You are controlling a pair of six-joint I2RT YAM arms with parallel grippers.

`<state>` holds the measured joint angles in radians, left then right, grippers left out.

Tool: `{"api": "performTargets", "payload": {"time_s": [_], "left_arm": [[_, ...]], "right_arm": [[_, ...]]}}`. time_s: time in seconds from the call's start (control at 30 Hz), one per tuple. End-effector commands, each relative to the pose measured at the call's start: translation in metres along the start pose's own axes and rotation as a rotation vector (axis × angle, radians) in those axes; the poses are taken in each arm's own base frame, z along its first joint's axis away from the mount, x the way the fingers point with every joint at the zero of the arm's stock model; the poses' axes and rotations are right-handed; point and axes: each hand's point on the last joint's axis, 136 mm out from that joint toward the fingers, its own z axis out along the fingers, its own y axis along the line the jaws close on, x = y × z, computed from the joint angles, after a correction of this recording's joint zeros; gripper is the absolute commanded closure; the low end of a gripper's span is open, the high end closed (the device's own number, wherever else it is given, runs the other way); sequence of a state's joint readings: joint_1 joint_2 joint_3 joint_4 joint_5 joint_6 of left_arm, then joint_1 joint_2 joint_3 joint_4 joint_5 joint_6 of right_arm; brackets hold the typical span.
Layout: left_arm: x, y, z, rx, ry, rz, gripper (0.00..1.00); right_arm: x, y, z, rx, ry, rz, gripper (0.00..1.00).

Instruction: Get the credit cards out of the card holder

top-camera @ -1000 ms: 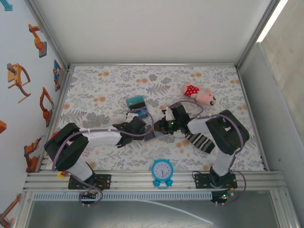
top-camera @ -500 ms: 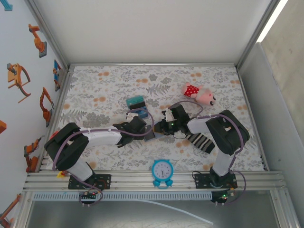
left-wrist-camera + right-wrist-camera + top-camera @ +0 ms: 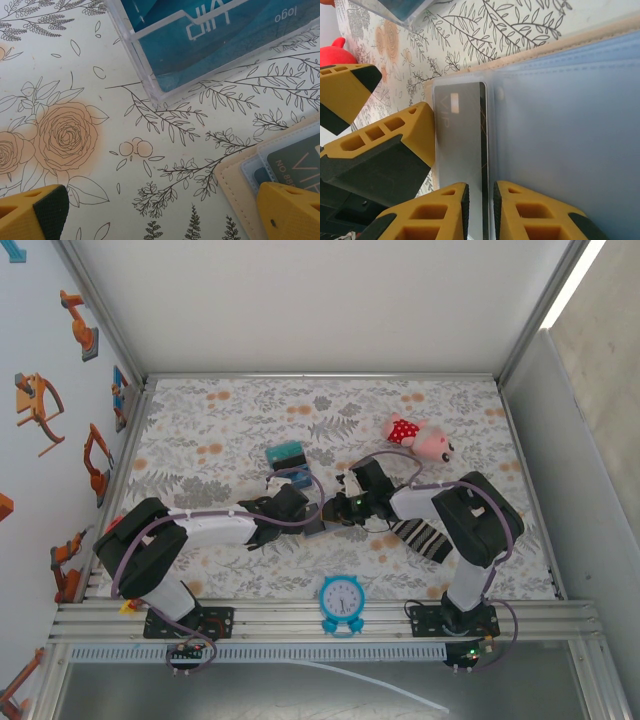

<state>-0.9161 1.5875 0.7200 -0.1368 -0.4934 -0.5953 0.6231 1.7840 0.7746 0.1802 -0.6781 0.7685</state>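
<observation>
right gripper (image 3: 480, 212) part open over long edge of credit card (image 3: 457, 150), which sits at mouth of pale blue pocket (image 3: 555, 125) in card holder (image 3: 580, 39). holder lies open mid-workspace, between both wrists. left gripper (image 3: 162, 215) jaws wide apart, one finger (image 3: 290, 210) over holder's tan corner, maybe pressing, can't tell. i'd draw card straight along slot, slow, low, holder pinned against drag.

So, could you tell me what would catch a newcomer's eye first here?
Mid-table, over the open card holder, the right gripper hovers part open over a grey card's edge while the left gripper stands open alongside. Next come the pink toy at the far right and the blue clock at the near edge.
</observation>
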Motion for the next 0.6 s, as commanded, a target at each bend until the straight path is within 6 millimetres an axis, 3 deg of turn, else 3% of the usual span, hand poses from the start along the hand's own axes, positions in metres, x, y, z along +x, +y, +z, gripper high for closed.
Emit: {"api": "performTargets", "payload": {"time_s": [0.0,0.57], "left_arm": [[0.008,0.002,0.002,-0.027,0.032,0.046,0.03],[0.009,0.003,0.001,-0.036,0.033,0.059,0.03]], "right_arm": [[0.004,-0.004,0.003,0.035,0.024,0.012,0.79],[-0.008,0.036,0.002,-0.172,-0.003,0.024,0.87]]}}
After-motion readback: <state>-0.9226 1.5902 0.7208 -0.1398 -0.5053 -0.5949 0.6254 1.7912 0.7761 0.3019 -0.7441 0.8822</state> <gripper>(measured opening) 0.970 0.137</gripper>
